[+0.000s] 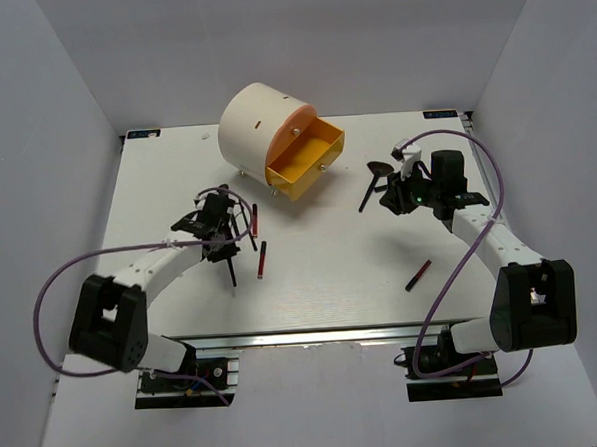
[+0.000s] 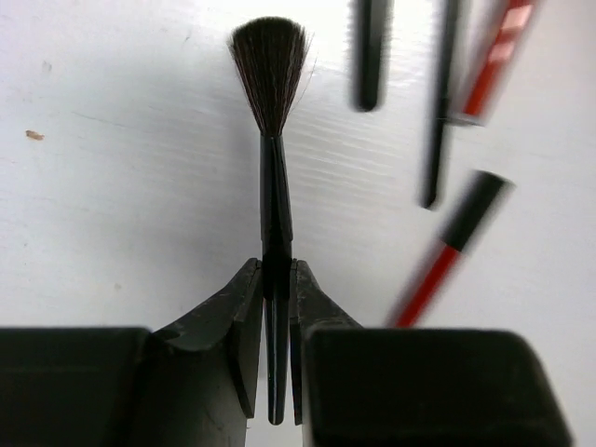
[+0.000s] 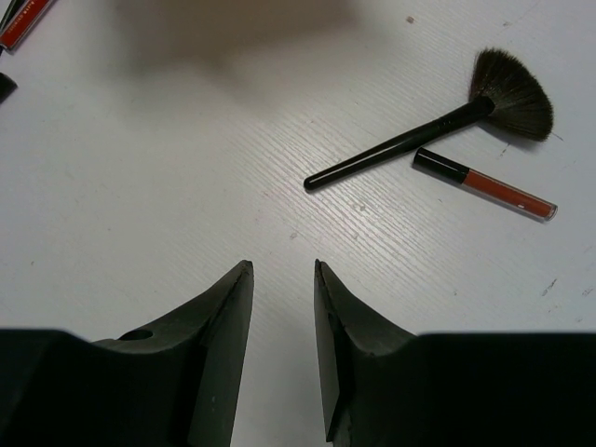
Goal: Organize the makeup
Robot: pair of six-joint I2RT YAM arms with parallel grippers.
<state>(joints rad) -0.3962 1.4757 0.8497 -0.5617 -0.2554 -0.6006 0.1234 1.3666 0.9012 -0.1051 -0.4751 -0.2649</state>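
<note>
gripping brush (image 2: 275, 177) in left hand (image 2: 277, 279), bristles pointing ahead | right hand (image 3: 282, 272) apart

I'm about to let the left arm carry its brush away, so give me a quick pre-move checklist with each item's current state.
1. The left gripper shut on the brush handle: ok.
2. The brush centred between the jaws: ok.
3. The brush lifted off the table: cannot tell.
4. The red stick beside it not between the jaws: ok.
5. The drawer open: ok.
6. The right gripper open and empty: ok.
</note>
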